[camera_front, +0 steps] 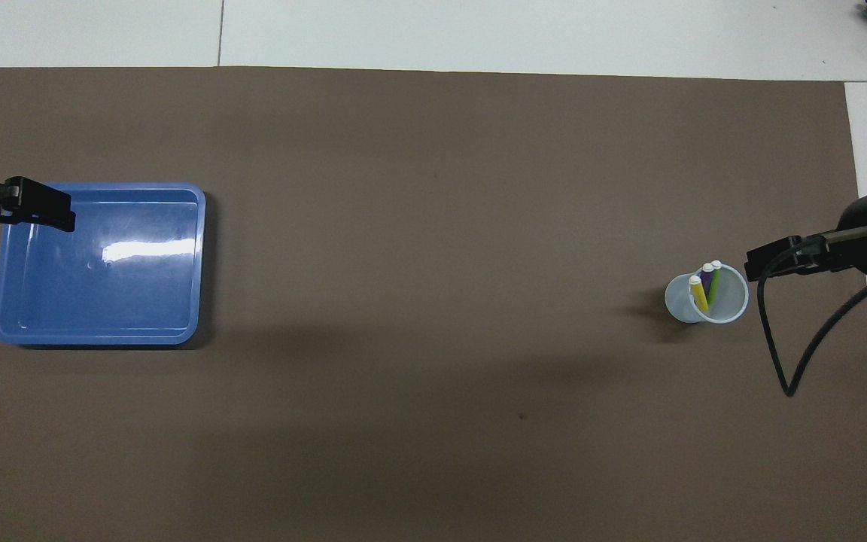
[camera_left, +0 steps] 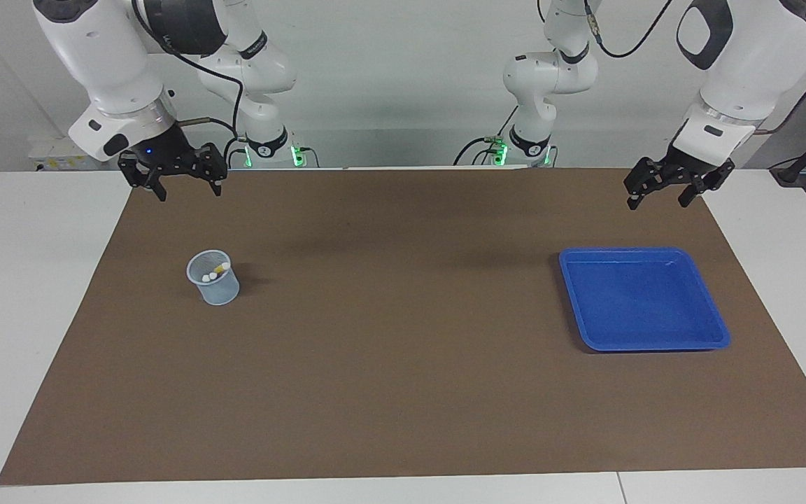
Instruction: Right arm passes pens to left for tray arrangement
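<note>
brown mat (camera_left: 403, 392) on white table (camera_left: 32, 294) | cup (camera_left: 213, 278) centre-left holds pens (camera_front: 706, 286) (three) | tray (camera_left: 714, 329) right, bare | left gripper (camera_left: 660, 194), right gripper (camera_left: 187, 186): fingers apart, holding nothing

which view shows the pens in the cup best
The overhead view: it looks down into the cup, so the yellow, purple and green pens show with their pale ends up. The facing view shows only pale tips and a bit of yellow above the cup's rim.
</note>
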Controlling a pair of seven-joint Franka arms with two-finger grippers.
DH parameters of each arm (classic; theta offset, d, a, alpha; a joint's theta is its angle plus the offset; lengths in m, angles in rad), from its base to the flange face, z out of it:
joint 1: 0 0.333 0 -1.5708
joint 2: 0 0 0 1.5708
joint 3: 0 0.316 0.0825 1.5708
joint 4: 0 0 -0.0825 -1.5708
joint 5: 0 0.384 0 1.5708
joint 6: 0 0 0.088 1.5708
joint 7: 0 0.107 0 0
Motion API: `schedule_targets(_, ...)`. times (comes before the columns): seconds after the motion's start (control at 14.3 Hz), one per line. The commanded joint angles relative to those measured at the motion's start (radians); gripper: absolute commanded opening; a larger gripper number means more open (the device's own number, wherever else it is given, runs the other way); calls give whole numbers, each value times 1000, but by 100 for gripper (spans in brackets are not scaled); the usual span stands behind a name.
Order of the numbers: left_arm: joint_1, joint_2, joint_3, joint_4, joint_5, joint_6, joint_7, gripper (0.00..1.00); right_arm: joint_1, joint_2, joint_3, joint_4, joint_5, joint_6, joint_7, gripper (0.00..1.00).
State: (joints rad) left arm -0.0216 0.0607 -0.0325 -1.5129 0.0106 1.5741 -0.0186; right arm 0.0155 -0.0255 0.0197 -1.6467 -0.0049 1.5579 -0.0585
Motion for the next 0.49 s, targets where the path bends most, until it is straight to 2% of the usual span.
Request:
schedule_targets(0.0, -3, -19, 6, -15, 0, -6, 5, 100, 0, -2, 0, -1, 11, -12, 16, 100)
schedule_targets(0.42, -1, -19, 6, -13, 0, -8, 5, 100, 1, -2, 0, 1, 11, -9, 14, 100)
